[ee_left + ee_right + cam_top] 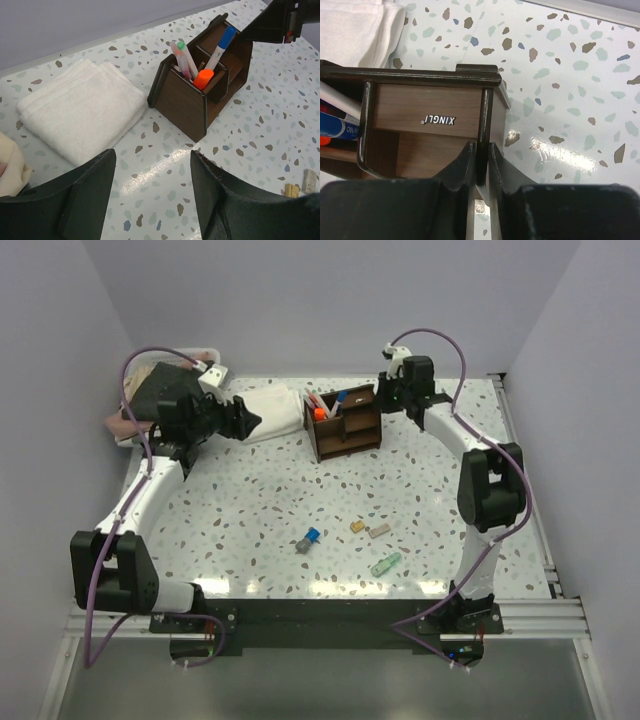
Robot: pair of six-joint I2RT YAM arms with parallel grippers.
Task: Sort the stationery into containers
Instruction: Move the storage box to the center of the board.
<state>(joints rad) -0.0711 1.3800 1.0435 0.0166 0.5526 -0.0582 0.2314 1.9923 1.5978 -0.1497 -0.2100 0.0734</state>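
**Pens housed, small bits left**

Near the arm bases four pieces lie loose: a green bit [386, 564], a blue-grey bit [309, 540] and two tan bits [379, 531], with bare table [230, 510] all round them. Farther back the left gripper [152, 160] hangs part open, empty. The organiser [187, 107], far centre, already holds pens [184, 59], an orange highlighter [203, 78] and a blue-capped marker [223, 42]; the right gripper [480, 150] is clamped on its far right wall. A folded towel [82, 107] lies just beside its left, so the near side looks the freest approach
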